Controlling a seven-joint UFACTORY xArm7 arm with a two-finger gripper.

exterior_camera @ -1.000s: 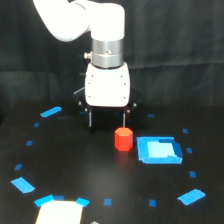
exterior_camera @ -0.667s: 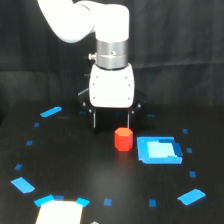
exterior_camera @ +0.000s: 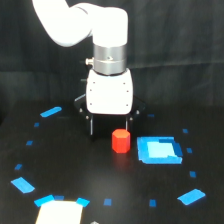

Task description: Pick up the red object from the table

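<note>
Now one finger pushes red object (exterior_camera: 120,141) from behind.

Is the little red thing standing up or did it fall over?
Standing up. The red object sits on the table with its flat top facing upward.

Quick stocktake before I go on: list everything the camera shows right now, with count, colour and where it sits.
red object: one, red-orange, standing on the table just in front of the gripper, against one finger.
blue square patch: one, bright blue with a paler middle, flat on the table at the exterior view's right of the red object.
blue tape marks: many, bright blue, small, scattered in a rough ring around the middle.
white sheet: one, pale, at the bottom edge, cut off by the frame.
table: one, matte black.
backdrop: one, black cloth behind.
arm: one, white.
gripper: one, white body, dark fingers, spread, holding nothing.
</note>
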